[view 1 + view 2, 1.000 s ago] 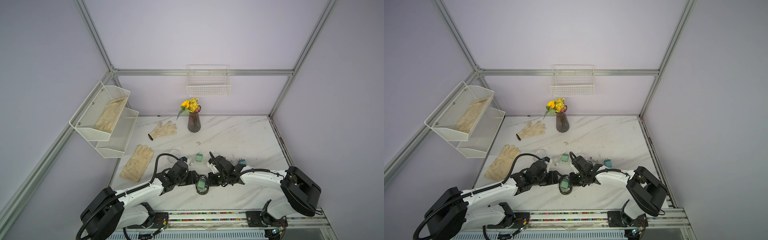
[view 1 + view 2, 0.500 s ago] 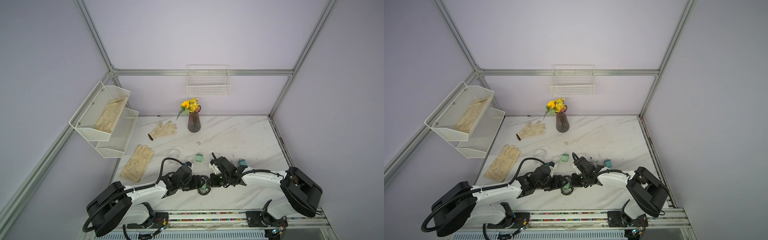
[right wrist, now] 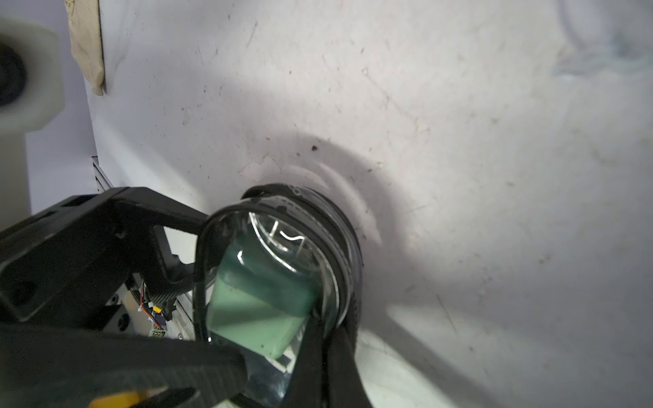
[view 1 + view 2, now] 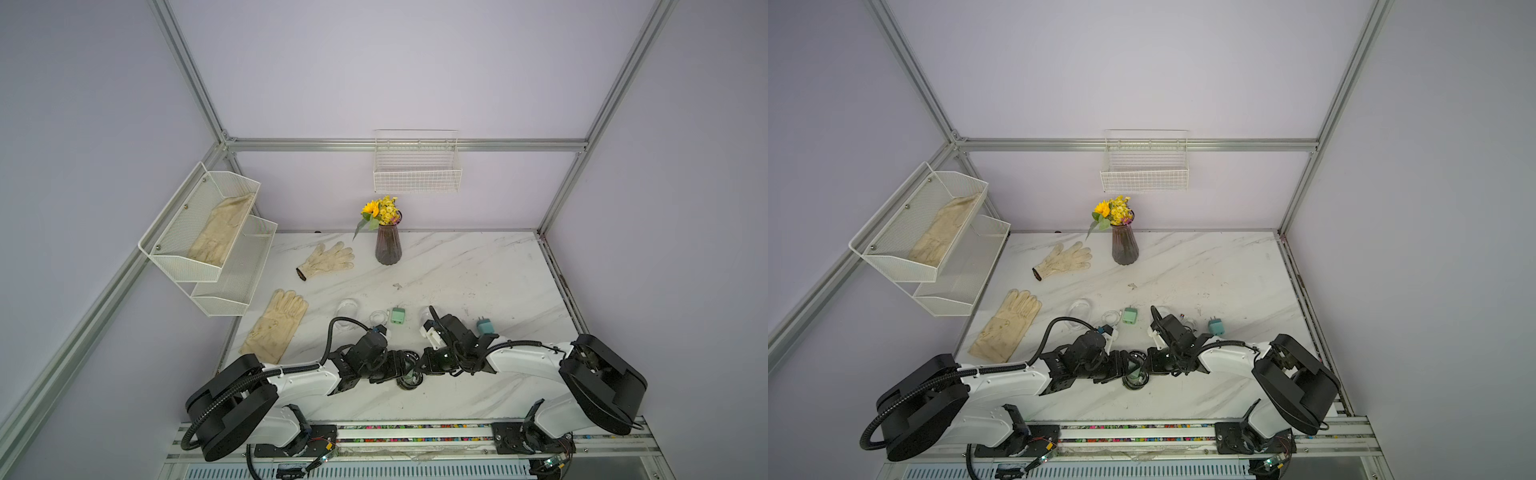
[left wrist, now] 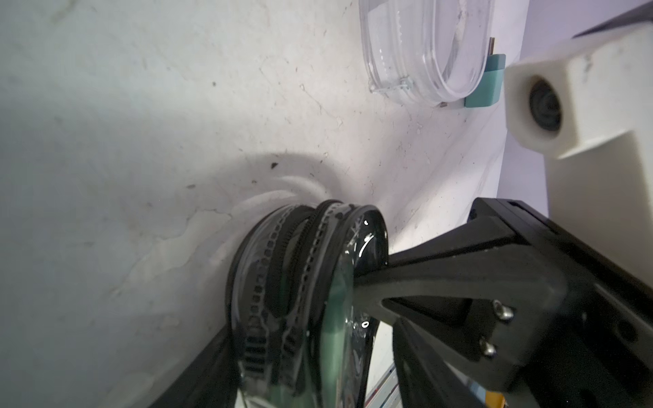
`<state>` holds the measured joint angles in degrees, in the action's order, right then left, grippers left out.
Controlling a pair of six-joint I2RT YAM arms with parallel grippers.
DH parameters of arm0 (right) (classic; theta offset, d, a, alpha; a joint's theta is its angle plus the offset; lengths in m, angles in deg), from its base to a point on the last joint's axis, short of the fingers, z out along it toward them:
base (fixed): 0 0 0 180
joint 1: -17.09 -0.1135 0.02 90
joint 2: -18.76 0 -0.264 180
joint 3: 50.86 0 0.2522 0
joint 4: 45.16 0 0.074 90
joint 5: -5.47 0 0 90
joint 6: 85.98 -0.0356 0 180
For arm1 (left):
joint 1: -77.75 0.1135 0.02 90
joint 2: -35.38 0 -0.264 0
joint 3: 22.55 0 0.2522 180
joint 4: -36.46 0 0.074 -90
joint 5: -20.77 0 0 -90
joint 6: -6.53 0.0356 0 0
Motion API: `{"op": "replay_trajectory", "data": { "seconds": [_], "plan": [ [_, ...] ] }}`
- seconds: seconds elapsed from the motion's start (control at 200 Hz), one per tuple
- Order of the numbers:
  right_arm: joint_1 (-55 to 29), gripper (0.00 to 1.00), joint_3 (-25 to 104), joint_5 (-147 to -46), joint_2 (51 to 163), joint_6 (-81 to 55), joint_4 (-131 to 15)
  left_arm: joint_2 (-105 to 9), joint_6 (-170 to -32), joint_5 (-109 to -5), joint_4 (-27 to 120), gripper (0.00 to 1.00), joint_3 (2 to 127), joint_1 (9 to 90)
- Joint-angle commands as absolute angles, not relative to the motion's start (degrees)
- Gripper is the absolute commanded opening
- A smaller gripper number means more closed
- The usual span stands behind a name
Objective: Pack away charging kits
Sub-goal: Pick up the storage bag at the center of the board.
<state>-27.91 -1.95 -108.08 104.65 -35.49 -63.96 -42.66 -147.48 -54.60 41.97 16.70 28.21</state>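
While grasped steady by the left tool (image 4: pixel 404 375), the case (image 5: pixel 289 268) at six o'clock is seemingly pressed shut by the clenched right tool (image 4: pixel 420 368).

- Both top views are taken from high above the base rail (image 4: pixel 415 430), angled down toward the back wall; the whole marble table (image 4: pixel 457 266) is covered, with a small sideways offset.
- The left wrist view is set very close to the tabletop, aimed along it at the black-rimmed case (image 5: pixel 304 289); the right wrist camera (image 5: pixel 546 106) is caught.
- The right wrist view faces oppositely, equally close; the left wrist camera (image 3: pixel 21 74) is caught.
- The case is shared by all four views.
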Motion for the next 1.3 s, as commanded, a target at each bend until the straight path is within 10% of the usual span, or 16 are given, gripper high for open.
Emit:
{"op": "replay_trajectory", "data": {
  "seconds": [0.0, 0.705, 0.965, 1.295],
  "plan": [
    [-27.7, 0.02, -4.4, -106.0, 106.2, -34.8, -67.2, -45.0, -148.5, -53.3, 39.4, 0.67, 16.6, 27.7],
    [-27.8, 0.03, 0.5, -104.7, 103.6, -32.6, -70.0, -50.8, -152.0, -52.2, 36.1, 0.38, 15.6, 27.9],
    [-27.7, 0.31, 4.1, -100.7, 97.6, -31.8, -75.8, -47.2, -151.8, -54.8, 35.7, 0.29, 14.6, 29.1],
    [-30.0, 0.35, 6.1, -93.3, 83.5, -32.4, -79.5, -40.0, -152.4, -60.7, 43.3, 0.3, 22.9, 31.1]
  ]
}}
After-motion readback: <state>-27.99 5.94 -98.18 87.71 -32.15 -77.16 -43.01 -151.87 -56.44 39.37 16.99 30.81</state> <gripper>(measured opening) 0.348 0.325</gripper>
